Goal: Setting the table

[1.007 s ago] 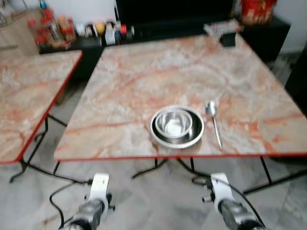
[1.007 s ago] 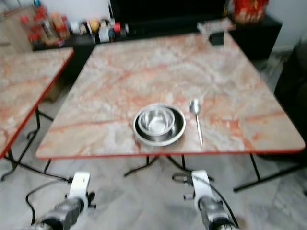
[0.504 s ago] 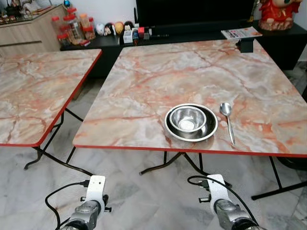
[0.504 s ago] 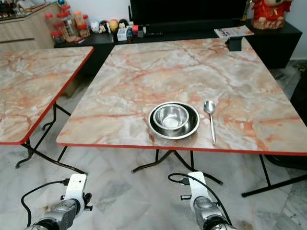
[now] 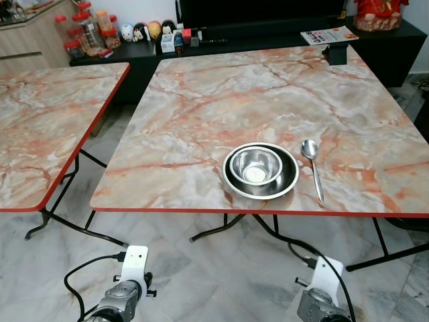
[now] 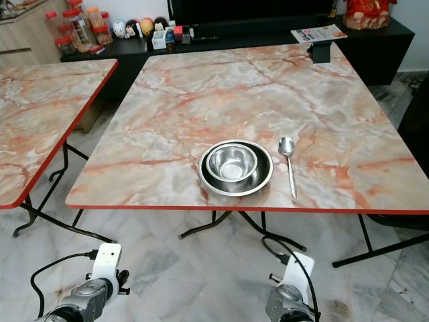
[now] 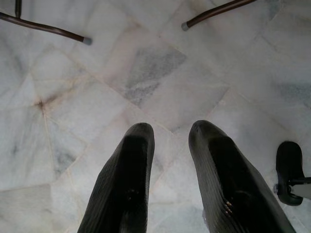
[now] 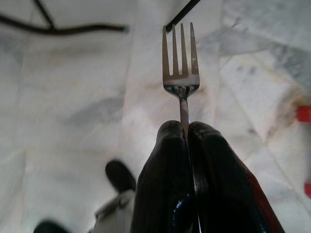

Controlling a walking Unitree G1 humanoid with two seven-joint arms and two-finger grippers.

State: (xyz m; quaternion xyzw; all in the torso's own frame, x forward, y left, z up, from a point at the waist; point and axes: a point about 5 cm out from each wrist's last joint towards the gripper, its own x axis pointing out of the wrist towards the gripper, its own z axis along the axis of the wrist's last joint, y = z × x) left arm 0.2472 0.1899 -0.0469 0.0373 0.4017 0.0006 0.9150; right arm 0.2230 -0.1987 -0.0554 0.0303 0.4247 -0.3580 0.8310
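A steel fork (image 8: 180, 73) is pinched between the closed jaws of the right gripper (image 8: 187, 130); the handle runs down between the two black fingers and the four tines project beyond the fingertips, over the grey marble floor (image 7: 160, 73).

In the head views the right arm (image 5: 320, 298) sits at the lower right of the frame, below the near edge of the marble-patterned tabletop (image 5: 268, 94). That tabletop has a red rim and fills the centre and right of the frame.

A small steel bowl (image 5: 255, 166) sits inside a wider, bright-rimmed steel dish (image 5: 260, 170), near the front edge of the tabletop, slightly right of centre. A steel spoon (image 5: 313, 168) lies just beside the dish on its right, apart from it, bowl end pointing toward the upper frame.

The left arm (image 5: 124, 295) hangs at the lower left of the frame. In the left wrist view the left gripper (image 7: 170, 133) has its jaws parted, holding nothing, above the floor.

A second tabletop (image 5: 47, 127) of the same pattern occupies the left of the frame. A dark cabinet (image 5: 281, 30) with jars (image 5: 84, 30) and small items runs along the top.
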